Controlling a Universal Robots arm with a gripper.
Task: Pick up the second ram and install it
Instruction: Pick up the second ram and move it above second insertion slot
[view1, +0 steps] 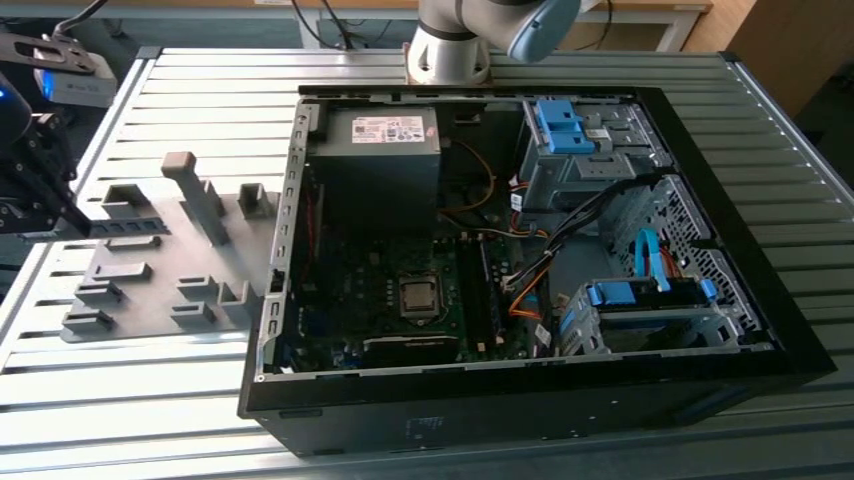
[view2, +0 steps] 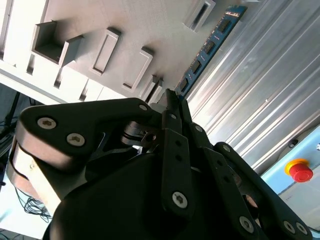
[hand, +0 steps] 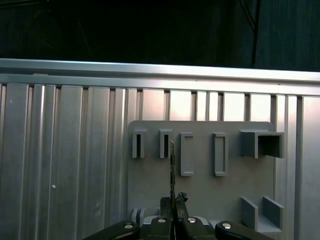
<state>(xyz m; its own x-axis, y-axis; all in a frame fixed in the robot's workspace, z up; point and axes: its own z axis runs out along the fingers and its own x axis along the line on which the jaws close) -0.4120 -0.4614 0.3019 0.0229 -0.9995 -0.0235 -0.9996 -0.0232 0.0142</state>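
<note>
The second ram (view2: 214, 41) is a thin blue-green board with black chips, and my gripper (view2: 172, 99) is shut on one end of it. In the first wrist view the ram (hand: 172, 165) shows edge-on, rising from the closed fingertips (hand: 166, 202) of my gripper (hand: 172, 201) above the grey holder plate (hand: 200, 190). In the exterior view my gripper (view1: 38, 195) hangs at the far left, above the left edge of the holder plate (view1: 140, 270), well away from the open computer case (view1: 787, 350). The motherboard (view1: 400, 300) lies inside that case.
Grey holder blocks (view1: 207, 205) stand up from the plate. The ribbed metal table (view1: 134, 400) carries both plate and case. Inside the case are a power supply (view1: 380, 140), blue drive brackets (view1: 647, 295) and loose cables (view1: 561, 250). A red stop button (view2: 299, 170) sits beyond the table.
</note>
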